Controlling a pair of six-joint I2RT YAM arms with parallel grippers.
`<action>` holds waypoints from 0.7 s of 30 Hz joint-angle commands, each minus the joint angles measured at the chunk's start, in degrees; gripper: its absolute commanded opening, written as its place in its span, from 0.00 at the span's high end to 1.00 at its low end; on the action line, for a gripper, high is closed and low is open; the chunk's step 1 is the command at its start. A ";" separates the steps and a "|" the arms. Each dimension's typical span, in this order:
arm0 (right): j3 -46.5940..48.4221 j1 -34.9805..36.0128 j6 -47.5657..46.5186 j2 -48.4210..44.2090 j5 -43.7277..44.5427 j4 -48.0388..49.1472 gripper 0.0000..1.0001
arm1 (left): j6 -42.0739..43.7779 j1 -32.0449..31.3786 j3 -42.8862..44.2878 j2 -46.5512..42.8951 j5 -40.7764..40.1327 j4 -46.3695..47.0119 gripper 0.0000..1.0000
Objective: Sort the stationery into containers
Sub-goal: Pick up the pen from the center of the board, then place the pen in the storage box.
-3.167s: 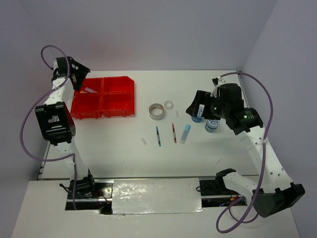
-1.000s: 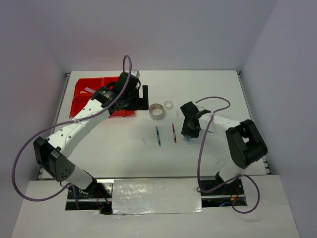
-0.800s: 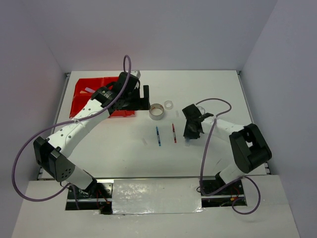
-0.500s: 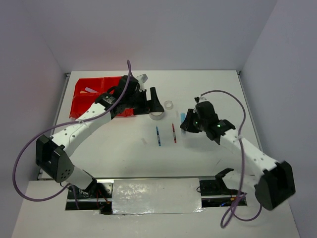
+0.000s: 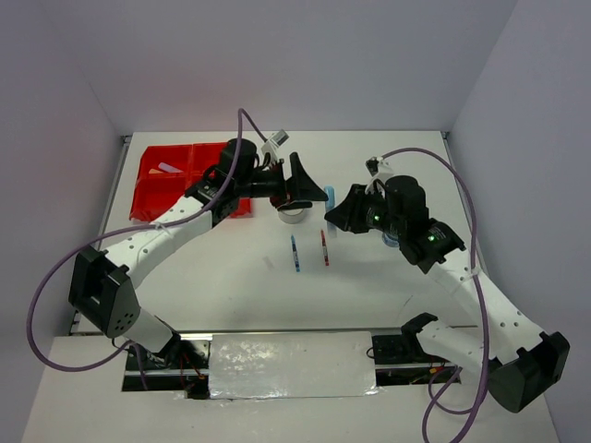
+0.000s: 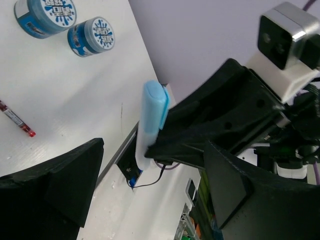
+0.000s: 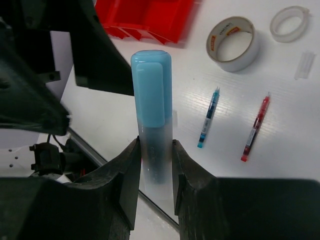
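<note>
My right gripper point(image 7: 155, 167) is shut on a light-blue stick point(image 7: 151, 100) and holds it upright, off the table. From above, the light-blue stick point(image 5: 329, 194) hangs just right of my left gripper point(image 5: 310, 185), which is open and points at it. In the left wrist view the stick point(image 6: 152, 117) stands ahead of the left gripper point(image 6: 152, 160), apart from both wide jaws. The red containers point(image 5: 162, 189) sit at the far left with a lilac stick point(image 5: 169, 167) inside. A grey tape ring point(image 7: 233, 43), a clear tape ring point(image 7: 290, 22), a blue pen point(image 7: 209, 118) and a red pen point(image 7: 256, 127) lie on the table.
Two round blue-white tubs point(image 6: 45, 15) point(image 6: 91, 35) stand on the table behind the right arm. A small clear piece point(image 5: 269, 263) lies left of the blue pen point(image 5: 295, 253). The left arm stretches across the containers' right side.
The right gripper has lifted the light-blue stick off the table and carried it up and left. The left gripper has swung right from the containers to meet it.
</note>
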 commanded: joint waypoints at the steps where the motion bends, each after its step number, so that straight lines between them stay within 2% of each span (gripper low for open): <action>1: 2.91 1.32 -0.69 0.26 -2.46 1.96 1.00 | 0.58 -0.06 1.35 1.39 -0.89 -0.08 0.07; 7: 4.32 3.69 -1.66 2.89 -2.82 1.61 1.00 | 1.20 -0.06 1.87 2.71 -1.96 -0.54 0.09; 9: 4.67 4.22 -1.75 4.04 -2.55 1.61 1.00 | 1.11 0.03 2.49 3.15 -2.04 -0.09 0.12; 10: 4.76 4.40 -1.49 4.39 -2.55 2.22 1.00 | 1.20 -0.06 3.01 3.67 -1.95 -0.26 0.17; 13: 5.63 4.57 -1.13 5.44 -1.33 2.40 1.00 | 1.20 -0.06 3.28 4.46 -1.25 0.09 0.49; 14: 6.07 4.66 -1.31 6.40 -0.97 2.05 1.00 | 1.03 -0.06 3.37 4.73 -0.90 0.18 0.67; 16: 7.04 4.66 -1.48 7.29 -0.79 1.87 0.99 | 1.20 0.12 3.63 5.60 -0.46 -0.26 0.81; 17: 7.22 4.57 -1.57 7.99 -1.06 2.13 0.96 | 1.55 0.21 4.07 5.87 0.06 -0.70 1.00; 18: 7.48 4.57 -1.75 8.17 -1.06 2.22 0.61 | 1.81 0.64 4.33 6.22 0.07 -1.22 1.00; 19: 7.39 4.14 -1.40 8.26 -0.80 2.31 0.33 | 2.60 2.13 4.77 6.49 -0.11 -1.67 1.00; 20: 7.05 3.44 -1.40 7.56 -1.58 2.75 0.01 | 3.04 3.36 4.95 6.49 -1.33 -3.84 1.00; 21: 6.43 2.39 -1.31 6.95 -1.93 3.10 0.00 | 3.39 5.20 5.30 6.40 -2.38 -5.52 1.00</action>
